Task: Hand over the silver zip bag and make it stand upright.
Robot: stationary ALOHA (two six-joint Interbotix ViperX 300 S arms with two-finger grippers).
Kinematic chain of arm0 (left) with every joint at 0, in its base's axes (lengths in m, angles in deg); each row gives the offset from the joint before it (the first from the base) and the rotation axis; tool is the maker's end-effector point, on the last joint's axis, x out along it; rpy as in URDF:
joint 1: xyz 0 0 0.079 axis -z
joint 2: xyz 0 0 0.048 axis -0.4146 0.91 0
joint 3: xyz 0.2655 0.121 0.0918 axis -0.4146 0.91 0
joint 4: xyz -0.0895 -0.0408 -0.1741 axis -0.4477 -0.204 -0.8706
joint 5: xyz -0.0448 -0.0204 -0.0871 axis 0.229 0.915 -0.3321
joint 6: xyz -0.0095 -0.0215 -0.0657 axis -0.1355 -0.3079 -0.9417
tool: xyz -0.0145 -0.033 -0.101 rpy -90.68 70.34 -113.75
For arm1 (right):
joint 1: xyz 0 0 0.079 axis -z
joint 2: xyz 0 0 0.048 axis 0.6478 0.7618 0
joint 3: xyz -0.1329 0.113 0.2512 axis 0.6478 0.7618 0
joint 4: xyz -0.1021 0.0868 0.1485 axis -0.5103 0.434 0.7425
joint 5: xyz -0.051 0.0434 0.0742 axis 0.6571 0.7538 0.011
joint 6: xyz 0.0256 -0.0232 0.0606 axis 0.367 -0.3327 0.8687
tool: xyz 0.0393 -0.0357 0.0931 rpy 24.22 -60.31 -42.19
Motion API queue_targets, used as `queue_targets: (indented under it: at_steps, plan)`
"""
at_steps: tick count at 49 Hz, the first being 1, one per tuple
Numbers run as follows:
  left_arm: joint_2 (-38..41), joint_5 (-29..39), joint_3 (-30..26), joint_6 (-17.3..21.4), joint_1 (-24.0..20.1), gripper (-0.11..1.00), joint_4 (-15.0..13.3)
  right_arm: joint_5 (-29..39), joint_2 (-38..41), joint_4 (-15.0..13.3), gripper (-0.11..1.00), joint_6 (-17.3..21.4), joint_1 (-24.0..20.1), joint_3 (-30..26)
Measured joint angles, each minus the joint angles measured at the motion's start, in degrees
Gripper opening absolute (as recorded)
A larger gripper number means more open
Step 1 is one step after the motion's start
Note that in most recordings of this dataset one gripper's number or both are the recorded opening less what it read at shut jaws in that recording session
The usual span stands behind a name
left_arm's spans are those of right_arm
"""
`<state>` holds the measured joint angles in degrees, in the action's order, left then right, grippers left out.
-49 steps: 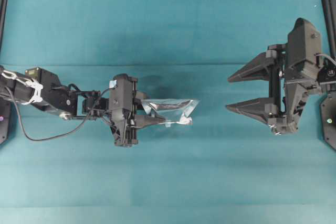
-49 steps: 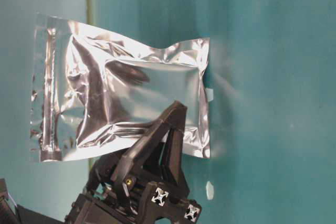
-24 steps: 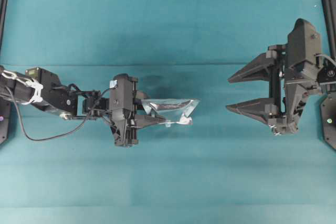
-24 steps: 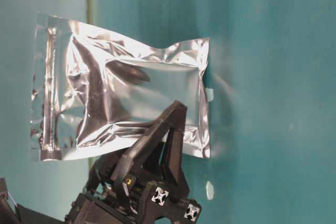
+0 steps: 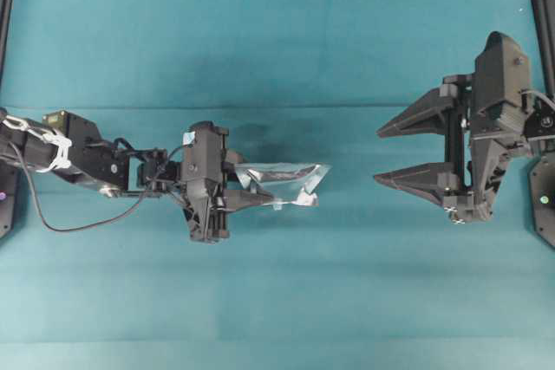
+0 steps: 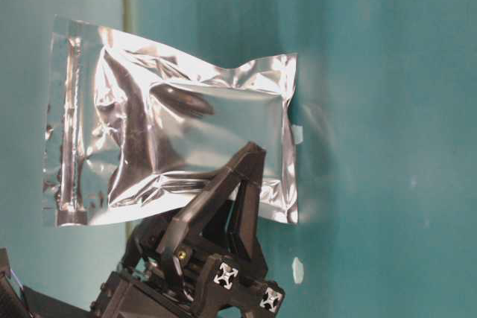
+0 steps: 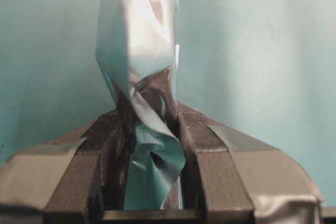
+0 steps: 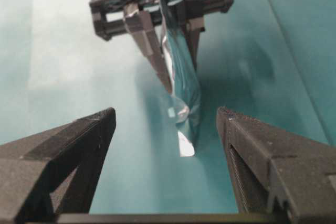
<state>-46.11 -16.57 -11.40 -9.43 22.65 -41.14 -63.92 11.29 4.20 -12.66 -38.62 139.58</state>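
The silver zip bag (image 5: 286, 178) is a crinkly foil pouch held edge-up above the teal table. My left gripper (image 5: 260, 190) is shut on its lower edge. The table-level view shows the bag's broad face (image 6: 171, 121) with the zip strip at its left and the gripper (image 6: 242, 176) pinching its bottom right. In the left wrist view the bag (image 7: 139, 35) rises from between the closed fingers (image 7: 197, 135). My right gripper (image 5: 380, 153) is open and empty, well to the right, facing the bag. In the right wrist view the bag (image 8: 184, 93) hangs ahead between the spread fingers (image 8: 79, 145).
Two tiny white scraps (image 6: 297, 269) lie on the teal table surface (image 5: 277, 301) near the bag. A black cable (image 5: 78, 224) loops off the left arm. Dark frame posts (image 5: 542, 6) stand at the table's left and right edges.
My left gripper has held still with the bag; the bag has barely shifted. The right arm has not moved.
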Motion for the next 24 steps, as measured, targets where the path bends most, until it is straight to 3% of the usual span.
queue_targets:
  at_steps: [24]
  plan:
    - [0.4,0.0,-0.7,0.1,0.0,0.27,0.2,0.0,0.0,0.0,0.85,0.0,0.0,0.0]
